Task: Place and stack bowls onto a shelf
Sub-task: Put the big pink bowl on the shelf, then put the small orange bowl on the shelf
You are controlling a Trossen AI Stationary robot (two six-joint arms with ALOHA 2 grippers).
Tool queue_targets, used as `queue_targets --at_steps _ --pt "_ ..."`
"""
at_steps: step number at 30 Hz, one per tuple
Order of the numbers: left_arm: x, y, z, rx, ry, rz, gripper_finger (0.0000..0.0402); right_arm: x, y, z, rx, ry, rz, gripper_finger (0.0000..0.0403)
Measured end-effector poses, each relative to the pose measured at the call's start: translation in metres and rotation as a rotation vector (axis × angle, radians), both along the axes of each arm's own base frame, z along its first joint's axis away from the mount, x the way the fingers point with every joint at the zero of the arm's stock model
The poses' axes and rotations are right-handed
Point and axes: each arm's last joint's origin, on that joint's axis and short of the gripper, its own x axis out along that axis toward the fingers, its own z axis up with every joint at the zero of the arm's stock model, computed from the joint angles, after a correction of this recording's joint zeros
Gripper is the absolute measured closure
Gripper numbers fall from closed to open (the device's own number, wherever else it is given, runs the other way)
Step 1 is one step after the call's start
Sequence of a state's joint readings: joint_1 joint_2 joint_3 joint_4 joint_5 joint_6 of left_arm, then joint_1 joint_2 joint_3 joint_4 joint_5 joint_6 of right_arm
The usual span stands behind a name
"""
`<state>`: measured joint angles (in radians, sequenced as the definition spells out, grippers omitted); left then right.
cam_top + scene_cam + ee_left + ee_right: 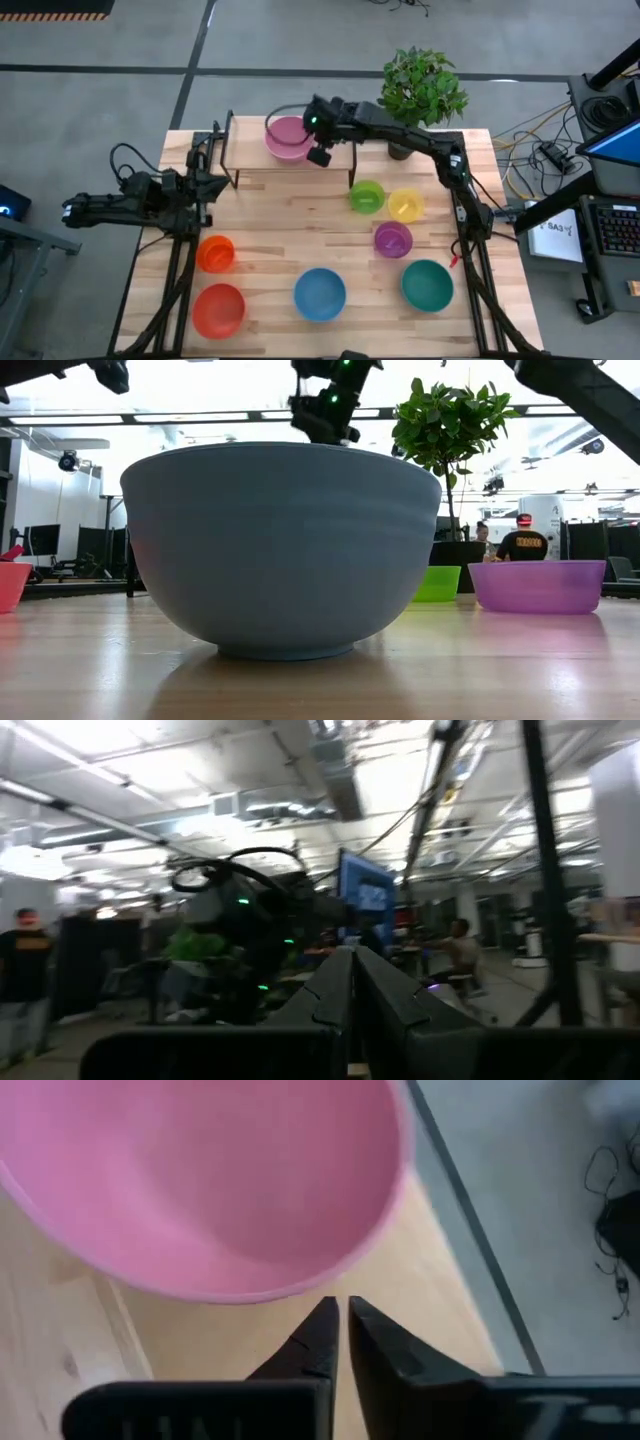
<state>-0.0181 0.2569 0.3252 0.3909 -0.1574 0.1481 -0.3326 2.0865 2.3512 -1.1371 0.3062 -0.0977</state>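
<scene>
The pink bowl stands on its base on the light-wood shelf at the table's far side. It fills the upper left of the right wrist view. My right gripper hovers over the shelf just beside the bowl's right rim, its fingers shut and empty. My left gripper is shut and waits at the table's left edge beside the shelf. Seven other bowls stand on the tabletop: orange, red-orange, blue, teal, purple, yellow and green.
A potted plant stands at the far right, behind my right arm. In the low view the blue bowl fills the foreground, with the green bowl and the purple bowl to its right. People sit in the room beyond the table.
</scene>
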Motion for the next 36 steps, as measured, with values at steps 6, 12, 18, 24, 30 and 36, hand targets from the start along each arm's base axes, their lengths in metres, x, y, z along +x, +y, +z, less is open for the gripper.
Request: queue_targets --at_steps 6,12,18,24,30,36 --pt "0.001 0.001 -0.001 -0.018 0.010 0.039 0.0402 0.017 0.001 -0.022 -0.005 0.024 0.016 0.0394" --pt "0.001 0.001 -0.001 -0.018 0.010 0.039 0.0402 0.036 -0.005 -0.038 -0.044 -0.023 0.049 0.0394" --pt "0.001 0.001 -0.001 -0.011 0.012 0.043 0.0402 0.051 -0.007 -0.041 -0.070 -0.126 0.105 0.0394" --pt "0.001 0.001 -0.001 -0.011 0.012 0.043 0.0402 0.065 -0.008 -0.046 -0.029 -0.247 0.180 0.0394" --pt "0.002 0.001 -0.001 -0.033 0.010 0.032 0.0402 0.052 -0.004 -0.044 -0.023 -0.128 0.149 0.0394" --pt "0.011 0.001 -0.010 -0.154 0.049 -0.040 0.0402 0.037 0.025 -0.017 0.011 -0.096 0.260 0.0394"
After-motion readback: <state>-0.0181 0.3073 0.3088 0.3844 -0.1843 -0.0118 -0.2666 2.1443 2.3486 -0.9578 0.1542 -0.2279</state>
